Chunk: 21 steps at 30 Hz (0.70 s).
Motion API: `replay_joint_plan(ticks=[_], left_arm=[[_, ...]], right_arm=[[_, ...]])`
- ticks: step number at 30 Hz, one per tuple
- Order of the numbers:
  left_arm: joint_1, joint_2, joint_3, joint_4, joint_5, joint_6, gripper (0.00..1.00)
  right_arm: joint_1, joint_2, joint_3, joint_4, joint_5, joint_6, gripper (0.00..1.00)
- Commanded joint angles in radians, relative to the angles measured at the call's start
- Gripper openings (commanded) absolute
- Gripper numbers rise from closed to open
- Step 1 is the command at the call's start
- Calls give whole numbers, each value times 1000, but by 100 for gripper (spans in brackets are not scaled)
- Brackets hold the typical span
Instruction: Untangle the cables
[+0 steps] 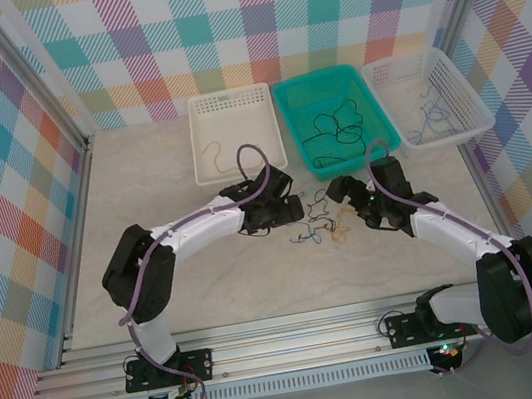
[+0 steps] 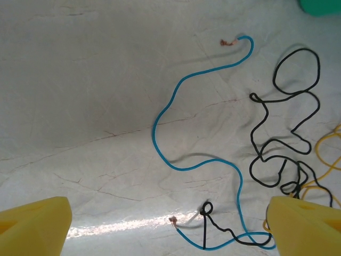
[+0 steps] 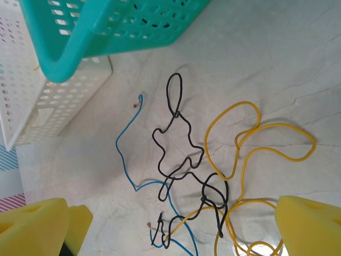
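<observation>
My left claw (image 2: 168,213) is spread wide, gripping nothing; blue cable (image 2: 160,114) snakes down mid-frame on the tabletop (image 2: 80,80), black cable (image 2: 318,72) at right, the two crossing near btm; right claw (image 3: 178,208) likewise released & empty; in its wrist view black, blue & yellow cable (image 3: 245,103) lie crossed centre-btm; teal basket (image 3: 64,58) upper left.

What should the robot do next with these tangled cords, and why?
Probably lower the open left tool onto the free middle stretch of the blue cable and close. That stretch lies clear on the table, while its lower end crosses the black cable.
</observation>
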Motion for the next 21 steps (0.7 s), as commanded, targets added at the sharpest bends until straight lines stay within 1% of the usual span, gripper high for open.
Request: replay_joint_plan(ticks=[1, 3, 8, 11, 16, 21], left_arm=[[-25, 49, 64, -36, -47, 39, 89], [-25, 81, 94, -50, -63, 55, 85], [-24, 144, 165, -88, -107, 111, 81], [-23, 184, 210, -120, -141, 132, 73], [-24, 233, 249, -127, -138, 173, 68], [-23, 275, 290, -144, -165, 214, 51]], right_arm=[[14, 2, -5, 18, 2, 16, 99], [15, -1, -2, 9, 7, 10, 99], [16, -13, 5, -28, 24, -4, 99], [16, -25, 4, -39, 38, -7, 99], [17, -36, 5, -55, 50, -15, 99], [17, -35, 8, -58, 53, -16, 99]])
